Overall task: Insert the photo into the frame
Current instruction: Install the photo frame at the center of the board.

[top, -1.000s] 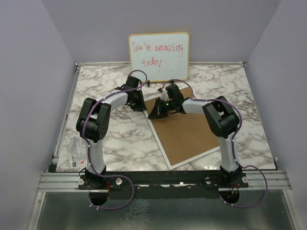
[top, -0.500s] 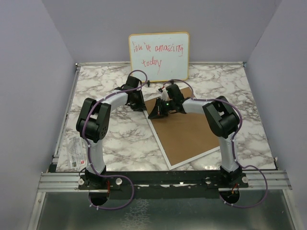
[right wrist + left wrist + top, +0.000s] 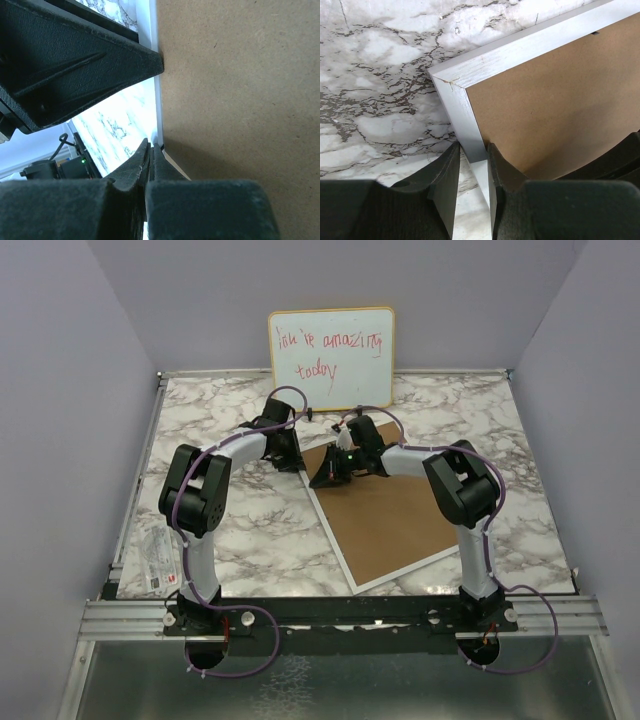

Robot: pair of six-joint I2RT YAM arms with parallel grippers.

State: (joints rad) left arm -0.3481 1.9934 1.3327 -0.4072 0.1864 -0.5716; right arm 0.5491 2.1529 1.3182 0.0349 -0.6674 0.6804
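Frame [image 3: 335, 543] lies on table [image 3: 250, 530], right of centre; backing board [image 3: 385, 515] sits in it. Whiteboard [image 3: 331, 357] stands behind at far edge. Packet [image 3: 158, 560] lies at near-left edge.

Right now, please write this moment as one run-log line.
left gripper: closed on frame rim | right gripper: shut, at backing board edge | photo: unseen

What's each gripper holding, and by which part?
The left gripper pinches the frame by its white rim near a corner; the right gripper is shut, holding nothing.
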